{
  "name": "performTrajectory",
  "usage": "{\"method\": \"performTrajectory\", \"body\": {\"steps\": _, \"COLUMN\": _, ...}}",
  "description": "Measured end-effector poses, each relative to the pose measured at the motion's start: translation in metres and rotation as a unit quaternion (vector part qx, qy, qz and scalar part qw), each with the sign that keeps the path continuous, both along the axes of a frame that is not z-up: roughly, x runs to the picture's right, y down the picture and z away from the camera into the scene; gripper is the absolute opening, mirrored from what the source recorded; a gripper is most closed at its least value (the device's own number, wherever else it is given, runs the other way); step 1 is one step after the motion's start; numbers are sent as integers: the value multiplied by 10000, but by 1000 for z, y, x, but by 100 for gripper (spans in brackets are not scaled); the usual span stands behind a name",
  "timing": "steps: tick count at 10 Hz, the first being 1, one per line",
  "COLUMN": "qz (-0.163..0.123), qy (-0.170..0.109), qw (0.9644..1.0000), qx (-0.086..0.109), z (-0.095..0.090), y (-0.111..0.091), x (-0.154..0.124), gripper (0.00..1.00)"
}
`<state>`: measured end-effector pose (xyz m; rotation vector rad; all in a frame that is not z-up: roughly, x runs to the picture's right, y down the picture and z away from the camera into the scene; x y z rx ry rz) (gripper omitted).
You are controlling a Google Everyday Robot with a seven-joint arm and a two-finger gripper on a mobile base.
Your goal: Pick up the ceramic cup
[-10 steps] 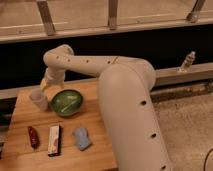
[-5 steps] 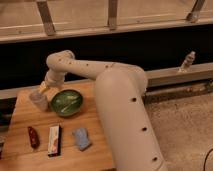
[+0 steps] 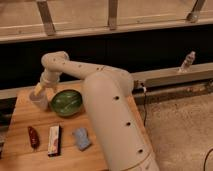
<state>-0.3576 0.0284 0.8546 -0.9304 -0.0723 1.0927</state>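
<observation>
**Pale cup at left edge of table, gripper on it**

Pale whitish-grey ceramic cup [image 3: 39,100] stands upright near the left edge of the wooden table [image 3: 20,155], in the left-middle of the frame. It sits just beside the green bowl [image 3: 66,103], on the bowl's left.

My gripper [image 3: 38,91] is at the cup's rim, coming down on it from above and slightly from the right. Contact or overlap with the rim looks likely, but I cannot tell how my fingers stand, or whether they grip the cup.

My arm [image 3: 107,115] fills the centre of the frame: a thick cream segment rises from the lower right, bends at an elbow in the upper left, and drops to the wrist above the cup.

Other items on the table, all in the lower left:
- red object [image 3: 33,137], near the table's left edge
- flat rectangular packet [image 3: 54,140], just right of the red object
- blue-grey crumpled item [image 3: 81,138], right of the packet, close to my arm

White bottle [image 3: 187,62] stands on a ledge at the upper right, well apart from the table.
</observation>
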Motion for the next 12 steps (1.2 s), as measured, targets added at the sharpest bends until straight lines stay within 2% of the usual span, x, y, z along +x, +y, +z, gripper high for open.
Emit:
{"method": "performTrajectory", "body": {"steps": 2, "qz": 65, "qy": 19, "qw": 9998, "qx": -193, "z": 12, "y": 12, "x": 0, "gripper": 63}}
{"method": "performTrajectory", "body": {"steps": 4, "qz": 173, "qy": 14, "qw": 9994, "qx": -289, "z": 16, "y": 16, "x": 7, "gripper": 47}}
{"method": "performTrajectory", "body": {"steps": 8, "qz": 322, "qy": 6, "qw": 9991, "qx": -291, "z": 13, "y": 14, "x": 16, "gripper": 5}}
{"method": "performTrajectory", "body": {"steps": 9, "qz": 360, "qy": -11, "qw": 9990, "qx": -283, "z": 11, "y": 12, "x": 16, "gripper": 0}}
{"method": "performTrajectory", "body": {"steps": 11, "qz": 552, "qy": -106, "qw": 9980, "qx": -303, "z": 6, "y": 6, "x": 17, "gripper": 0}}
{"method": "performTrajectory", "body": {"steps": 12, "qz": 839, "qy": -288, "qw": 9956, "qx": -298, "z": -1, "y": -5, "x": 22, "gripper": 0}}
